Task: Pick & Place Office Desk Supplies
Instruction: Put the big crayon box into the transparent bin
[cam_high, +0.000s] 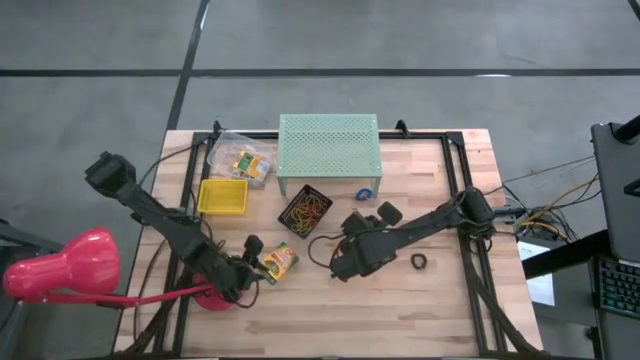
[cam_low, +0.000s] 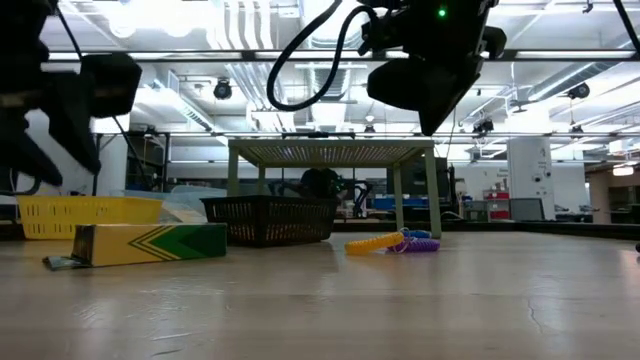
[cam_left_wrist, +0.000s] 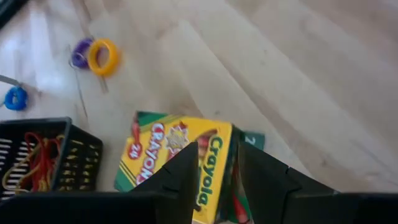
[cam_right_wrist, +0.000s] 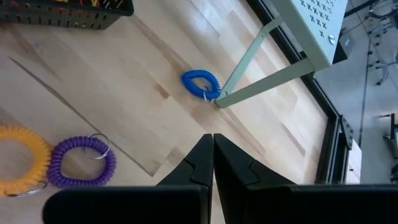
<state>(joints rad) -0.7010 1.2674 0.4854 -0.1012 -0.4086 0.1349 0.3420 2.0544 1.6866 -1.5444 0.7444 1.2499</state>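
Crayola box (cam_left_wrist: 180, 158) on wood table (cam_left_wrist: 298, 81)

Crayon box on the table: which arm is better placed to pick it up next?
The left. The left gripper hangs right over the crayon box, fingers open. The right gripper is shut, away by the coil keyrings.

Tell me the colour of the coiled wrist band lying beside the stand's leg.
Blue: the small blue coiled wrist band shows best in the right wrist view.
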